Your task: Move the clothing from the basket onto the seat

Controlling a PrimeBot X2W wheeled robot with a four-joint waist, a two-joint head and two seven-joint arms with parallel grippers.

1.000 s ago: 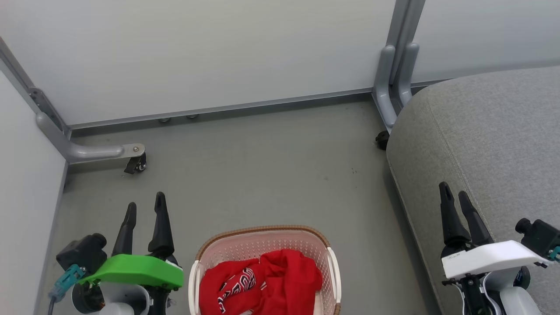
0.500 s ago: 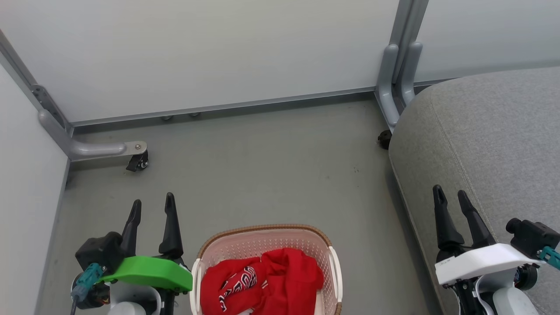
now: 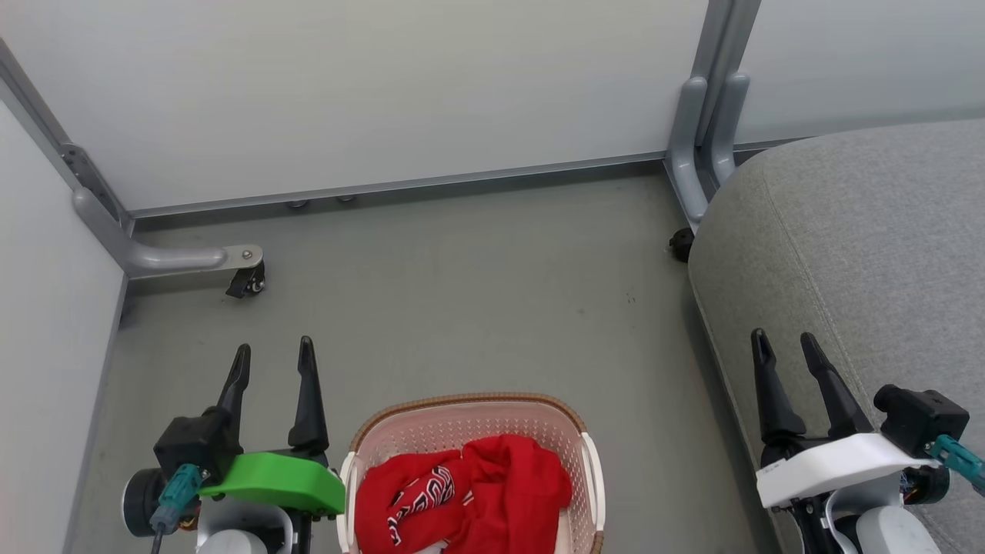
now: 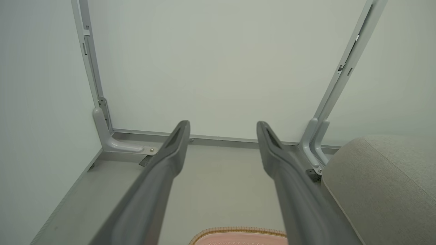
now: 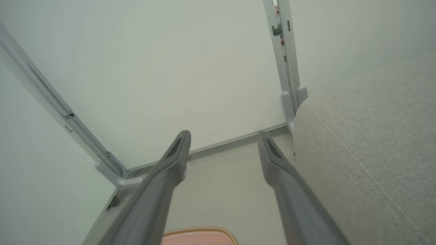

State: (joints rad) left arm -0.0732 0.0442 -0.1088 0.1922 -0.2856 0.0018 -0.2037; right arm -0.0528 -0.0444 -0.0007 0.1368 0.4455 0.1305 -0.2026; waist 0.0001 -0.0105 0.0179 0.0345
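Clothing [image 3: 469,492]: two red garments bunched together inside the basket [image 3: 462,404], lettered jersey to the left, plain red to the right; basket stands on the grey floor [image 3: 462,308] at the bottom of the head view; seat [image 3: 869,254] lies to its right, apart from it; left fingers [image 3: 308,400] spread apart, holding nothing, just left of the basket; right fingers [image 3: 769,392] likewise parted and empty, seen against the seat's left edge.
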